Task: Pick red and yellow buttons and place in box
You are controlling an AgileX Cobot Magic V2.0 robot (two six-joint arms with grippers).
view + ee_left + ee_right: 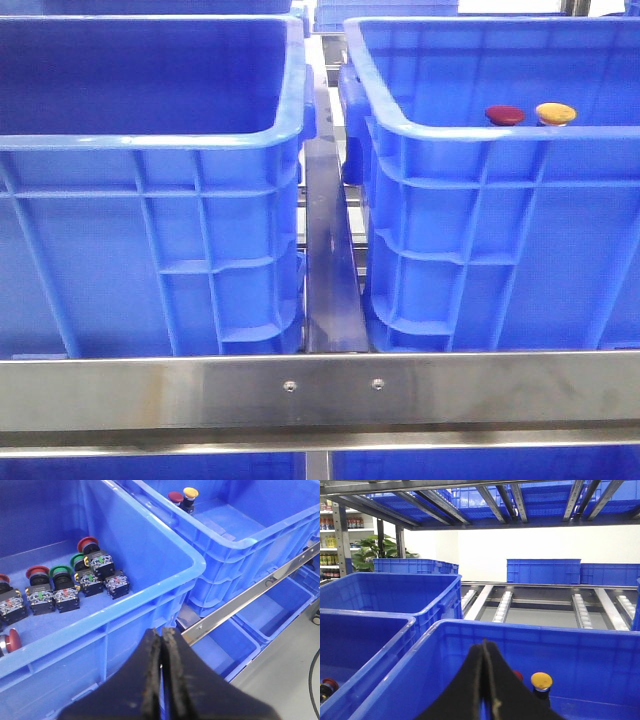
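Both pincers, left (161,670) and right (485,680), closed empty; red button (504,115), yellow button (555,113) inside right box (480,135)

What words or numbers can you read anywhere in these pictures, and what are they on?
None can be read.
Button blocks in the left crate: small green and red marks, too tiny to read.
Shelf goods far behind: packaging too blurred to read.
Red button, yellow button, right crate and metal rail: no writing visible.
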